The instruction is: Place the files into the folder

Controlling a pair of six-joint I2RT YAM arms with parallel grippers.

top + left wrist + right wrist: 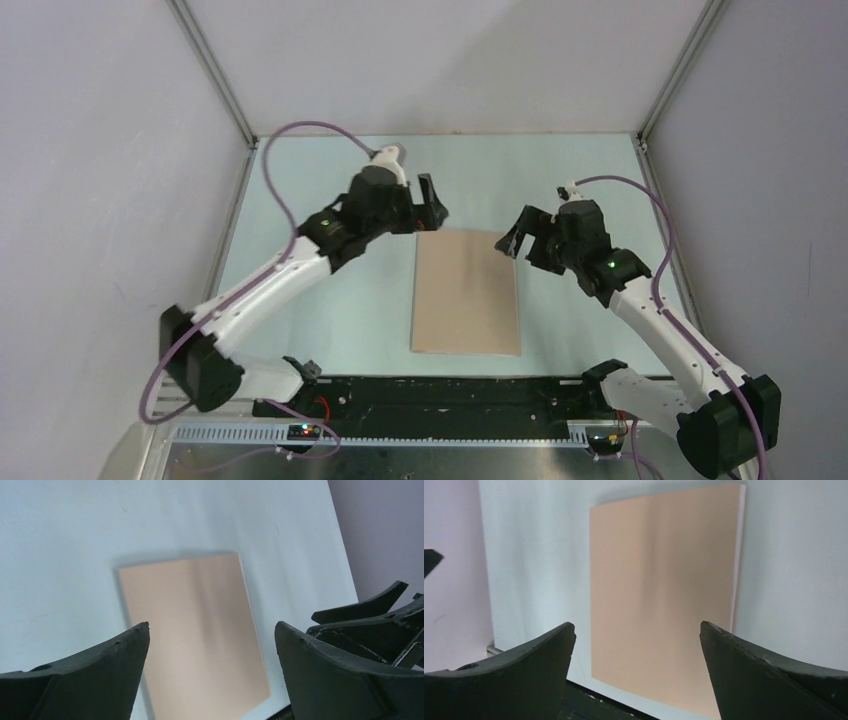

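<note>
The tan folder (466,292) lies shut and flat on the pale table, in the middle, long side running away from me. It also shows in the left wrist view (195,630) and the right wrist view (659,585). A thin white strip of the files (738,555) peeks out along one long edge of the folder; the rest of the sheets are hidden. My left gripper (432,205) (211,625) is open and empty above the folder's far left corner. My right gripper (512,240) (636,625) is open and empty above its far right corner.
A black rail (430,395) runs along the table's near edge by the arm bases. Grey walls and metal frame posts (215,75) enclose the table on the left, back and right. The right gripper's fingers (370,612) show in the left wrist view.
</note>
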